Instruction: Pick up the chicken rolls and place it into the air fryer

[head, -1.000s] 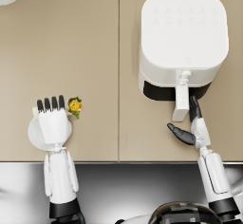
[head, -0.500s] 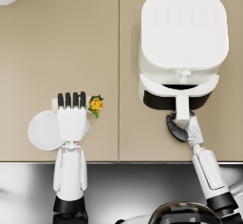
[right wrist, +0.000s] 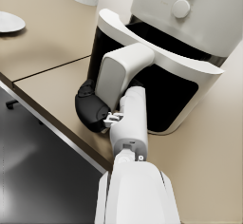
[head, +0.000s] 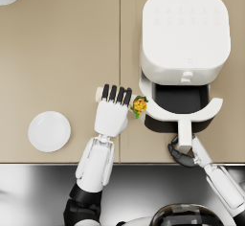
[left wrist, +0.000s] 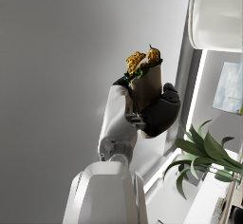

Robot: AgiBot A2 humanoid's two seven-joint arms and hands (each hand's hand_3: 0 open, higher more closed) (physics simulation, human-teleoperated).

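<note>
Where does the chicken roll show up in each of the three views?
Head view: chicken roll under the left hand, beside the open drawer.
Left wrist view: centre, gripped upright.
Right wrist view: not in it.
Shared landmark: air fryer.

We saw a white air fryer, a tan-wrapped roll showing yellow and green filling, a white plate.

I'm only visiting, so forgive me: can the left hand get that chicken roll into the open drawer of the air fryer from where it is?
Probably yes: the left hand holds the chicken roll beside the drawer, which the right hand holds open.
</note>
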